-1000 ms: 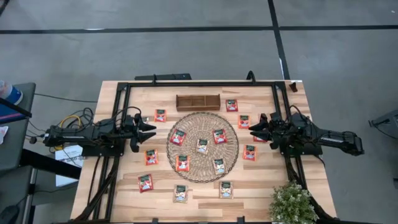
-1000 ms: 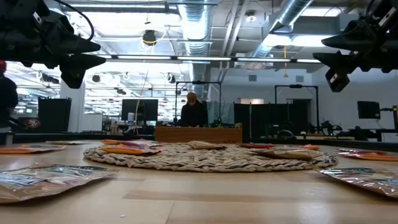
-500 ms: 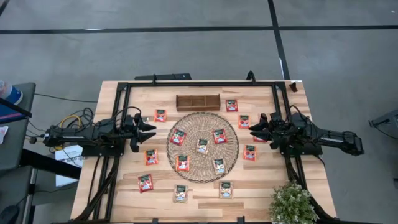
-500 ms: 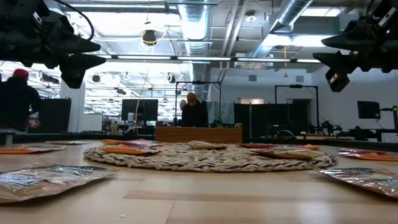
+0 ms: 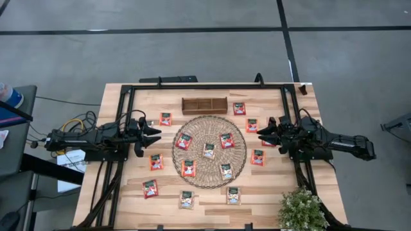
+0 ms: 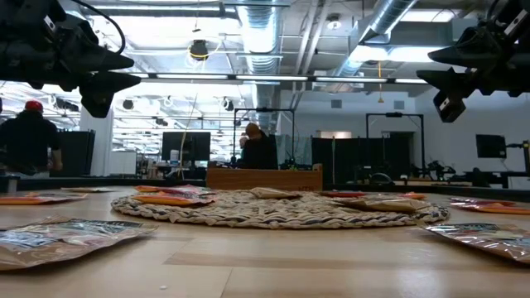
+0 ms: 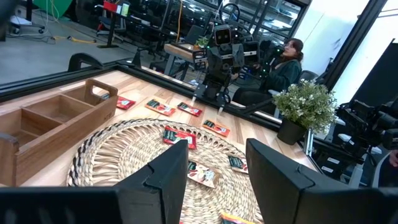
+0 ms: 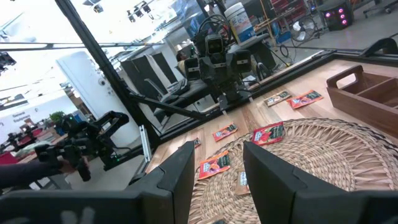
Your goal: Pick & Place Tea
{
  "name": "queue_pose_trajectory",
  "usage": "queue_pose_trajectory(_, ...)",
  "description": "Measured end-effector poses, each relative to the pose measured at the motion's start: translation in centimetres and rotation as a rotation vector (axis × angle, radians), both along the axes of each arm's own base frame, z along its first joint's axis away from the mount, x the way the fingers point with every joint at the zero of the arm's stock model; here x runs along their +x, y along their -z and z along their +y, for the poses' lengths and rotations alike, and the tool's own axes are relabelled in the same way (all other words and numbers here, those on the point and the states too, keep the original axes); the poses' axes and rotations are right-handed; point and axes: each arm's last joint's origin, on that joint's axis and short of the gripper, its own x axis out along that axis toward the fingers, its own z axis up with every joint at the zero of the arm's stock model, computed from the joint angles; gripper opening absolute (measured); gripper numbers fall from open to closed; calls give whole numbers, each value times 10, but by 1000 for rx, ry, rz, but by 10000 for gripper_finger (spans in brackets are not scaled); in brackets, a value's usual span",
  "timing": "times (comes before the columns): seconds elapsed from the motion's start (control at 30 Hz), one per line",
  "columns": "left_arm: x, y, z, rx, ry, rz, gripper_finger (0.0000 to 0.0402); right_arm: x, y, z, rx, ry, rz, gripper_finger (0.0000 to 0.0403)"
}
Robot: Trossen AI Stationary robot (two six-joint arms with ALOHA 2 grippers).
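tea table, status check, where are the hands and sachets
Left hand and right hand open, empty, flanking the woven mat. Tea sachets on mat and table, none in wooden tray. Nothing blocking.

The tabletop (image 5: pixel 212 199) is pale blond wood in lengthwise strips, edged by a black frame (image 5: pixel 122 102). At the centre of the high view lies a round woven mat (image 5: pixel 209 151) in straw beige with darker coiled rings. The tea sachets (image 5: pixel 166 119) are red-orange, others pale beige with dark green tops (image 5: pixel 187 199). At upper centre sits a brown wooden tray (image 5: pixel 204 105). Both arms are black. At lower right, a plant (image 5: pixel 302 210) shows pale green leaves. The floor (image 5: pixel 192 58) is grey with dark lines.
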Motion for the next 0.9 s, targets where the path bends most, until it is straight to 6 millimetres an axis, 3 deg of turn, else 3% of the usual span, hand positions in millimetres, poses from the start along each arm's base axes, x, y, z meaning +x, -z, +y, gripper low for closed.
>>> queue_pose_trajectory(0.43, 0, -1, 1, 13, -24, -11, 154, -1, -6, -1, 2, 46, -23, 130)
queue_pose_trajectory(0.7, -1, -3, 1, -8, -31, -19, 154, -14, -65, -3, -133, 187, -102, 123)
queue_pose_trajectory(0.9, -1, -7, 1, 7, -31, -34, 154, -13, -108, -5, -203, 241, 163, 117)
